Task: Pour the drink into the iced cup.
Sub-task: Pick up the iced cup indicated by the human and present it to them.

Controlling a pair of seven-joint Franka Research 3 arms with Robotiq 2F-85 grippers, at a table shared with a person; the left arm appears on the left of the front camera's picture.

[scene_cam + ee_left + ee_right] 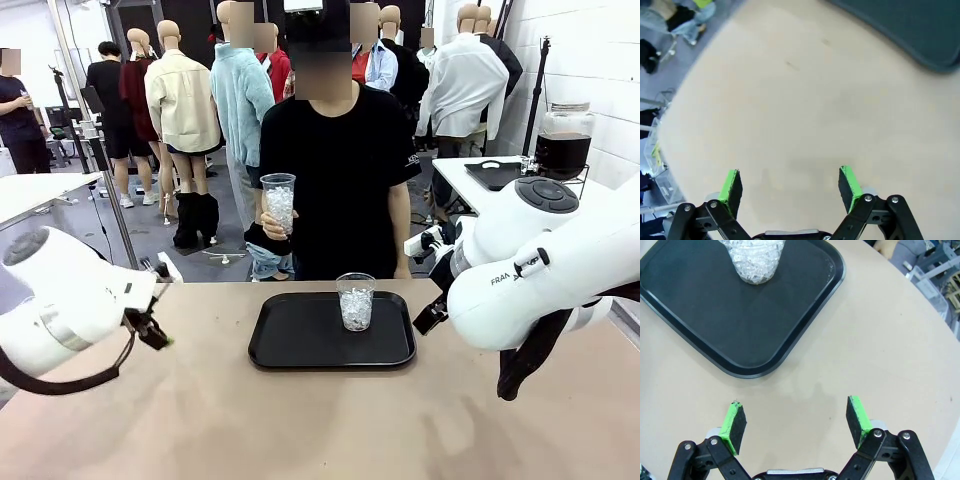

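Note:
A clear iced cup (355, 301) stands upright on a black tray (290, 345) at the table's far middle. The person across the table holds a second cup of ice (279, 203) at chest height. In the right wrist view the iced cup (756, 260) sits at the top on the tray (700, 325), well ahead of my open right gripper (796, 422), which hovers over bare table. My left gripper (791, 186) is open over bare table too, with the tray corner (910, 30) far off. A jar of dark, nearly black drink (563, 140) stands on a side table at the back right.
In the front view my left gripper (152, 328) hangs low at the left and my right arm (520, 270) bulks at the right of the tray. The wooden table (200, 420) has free room on the near side. The table's curved edge (685, 95) lies to the left.

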